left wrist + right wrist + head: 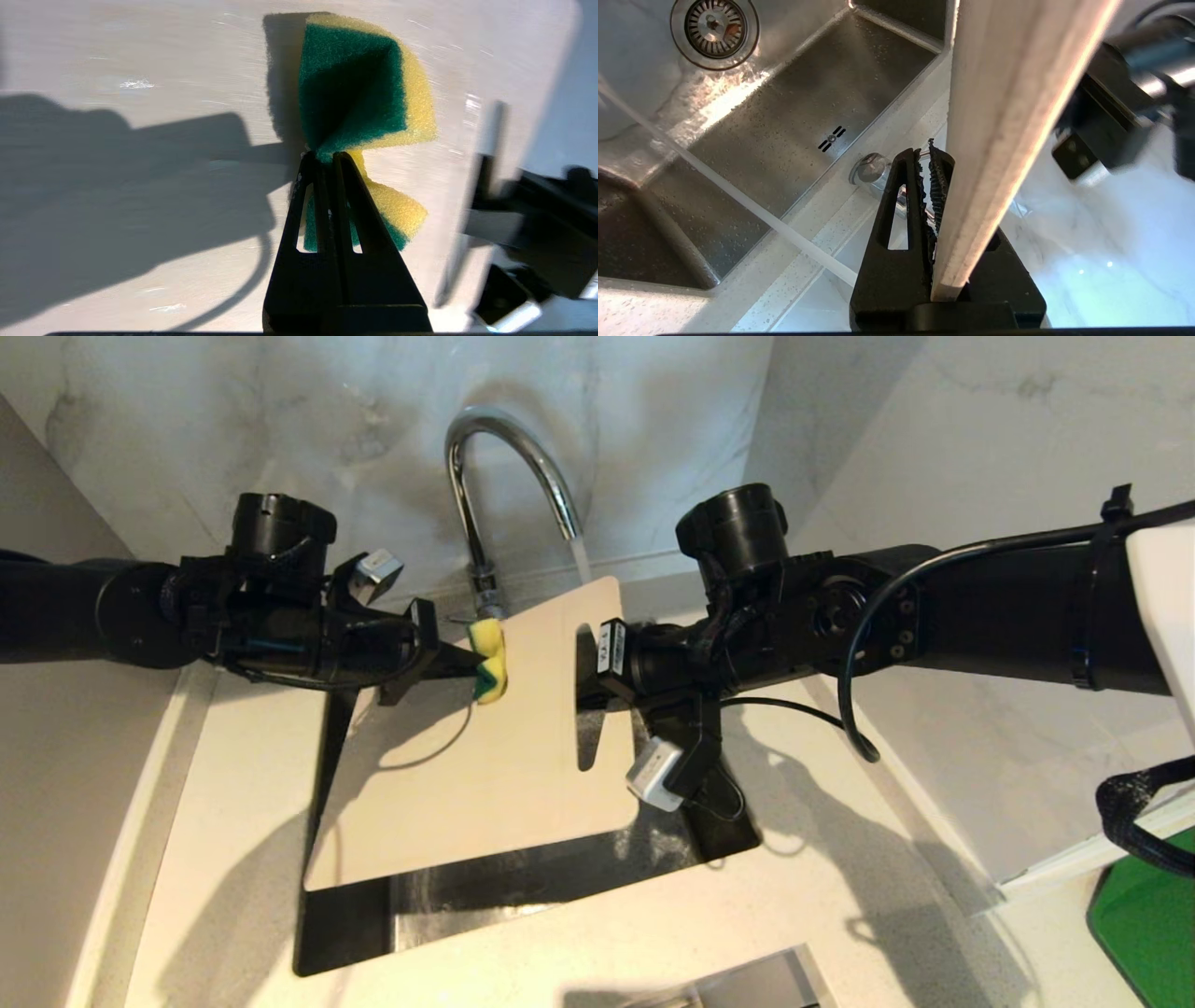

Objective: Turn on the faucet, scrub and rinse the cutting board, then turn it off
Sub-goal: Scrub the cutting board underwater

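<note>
The right end effector (586, 674) clamps the board (485, 747) by its edge near the handle slot, holding it tilted over the sink (523, 896) — probably so that water can run off the face and fall into the basin rather than onto the bench (243, 821). In the right wrist view the board's thin edge sits between the closed fingers (941, 186), which pinch it tightly.

The left end effector (481, 663) is squeezed shut on the sponge (489, 660), folding it so the green scouring side and the yellow foam bulge out on either side of the fingers (327, 196). The sponge is at the board's upper part, close to the tap (509, 476); it looks to be pressed to the surface, though actual contact cannot be confirmed. That placement suits scrubbing while the other arm steadies the board.

The tap is running — a stream (581, 558) leaves the spout and passes at the board's far corner, just behind it in the head view. The sink holds no dishes; the right wrist view shows its wet steel floor, the drain strainer (714, 28) and the water stream crossing above it. By this judgement the task is at the scrubbing stage, with shutting off the tap yet to come.
</note>
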Robot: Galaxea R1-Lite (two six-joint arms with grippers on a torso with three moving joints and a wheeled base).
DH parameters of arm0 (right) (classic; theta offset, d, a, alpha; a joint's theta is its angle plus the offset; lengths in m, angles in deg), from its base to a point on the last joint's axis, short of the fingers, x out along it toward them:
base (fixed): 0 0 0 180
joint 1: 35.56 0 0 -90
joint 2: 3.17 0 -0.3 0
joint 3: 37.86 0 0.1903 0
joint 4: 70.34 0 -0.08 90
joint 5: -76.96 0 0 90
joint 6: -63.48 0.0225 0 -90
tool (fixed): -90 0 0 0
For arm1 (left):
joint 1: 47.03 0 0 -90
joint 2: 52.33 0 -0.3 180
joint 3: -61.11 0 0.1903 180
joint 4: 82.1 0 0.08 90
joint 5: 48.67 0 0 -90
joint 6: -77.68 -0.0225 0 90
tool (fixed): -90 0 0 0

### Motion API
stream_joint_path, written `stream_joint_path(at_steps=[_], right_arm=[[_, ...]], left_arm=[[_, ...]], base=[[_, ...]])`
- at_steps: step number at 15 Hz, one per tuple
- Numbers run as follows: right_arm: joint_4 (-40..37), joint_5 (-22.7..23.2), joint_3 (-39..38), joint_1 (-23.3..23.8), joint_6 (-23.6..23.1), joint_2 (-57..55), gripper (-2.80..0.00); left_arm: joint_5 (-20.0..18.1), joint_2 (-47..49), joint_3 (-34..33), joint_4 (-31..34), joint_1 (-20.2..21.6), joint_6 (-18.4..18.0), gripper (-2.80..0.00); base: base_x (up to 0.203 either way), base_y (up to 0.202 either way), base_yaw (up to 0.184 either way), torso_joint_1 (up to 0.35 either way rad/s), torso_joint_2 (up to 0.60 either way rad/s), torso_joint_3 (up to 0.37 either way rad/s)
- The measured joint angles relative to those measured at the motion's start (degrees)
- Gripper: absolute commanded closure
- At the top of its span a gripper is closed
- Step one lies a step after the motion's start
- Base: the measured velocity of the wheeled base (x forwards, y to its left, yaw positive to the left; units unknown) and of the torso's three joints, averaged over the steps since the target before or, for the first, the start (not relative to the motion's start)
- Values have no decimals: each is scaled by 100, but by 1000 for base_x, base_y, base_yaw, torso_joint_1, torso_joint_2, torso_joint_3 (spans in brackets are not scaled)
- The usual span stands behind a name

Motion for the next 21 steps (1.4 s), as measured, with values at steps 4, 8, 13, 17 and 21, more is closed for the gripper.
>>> stream_joint_path(at_steps=[4, 8, 13, 17, 21], right_arm=[[117, 35, -22, -1, 41, 7, 0], [122, 41, -30, -4, 60, 44, 0], [130, 46, -33, -4, 60, 52, 0], [138, 48, -33, -4, 60, 55, 0], [138, 50, -20, -4, 60, 58, 0]], left_arm=[[-19, 13, -362, -9, 470, -355, 0], [-75, 33, -852, -39, 1081, -809, 0], [-351, 125, -1308, -132, 1794, -1085, 0], [-417, 252, -1401, -151, 2240, -1217, 0], [-414, 308, -1344, -152, 2508, -1219, 0]], base=[[0, 0, 0, 0, 0, 0], [0, 0, 0, 0, 0, 0], [0, 0, 0, 0, 0, 0], [0, 0, 0, 0, 0, 0], [0, 0, 0, 0, 0, 0]])
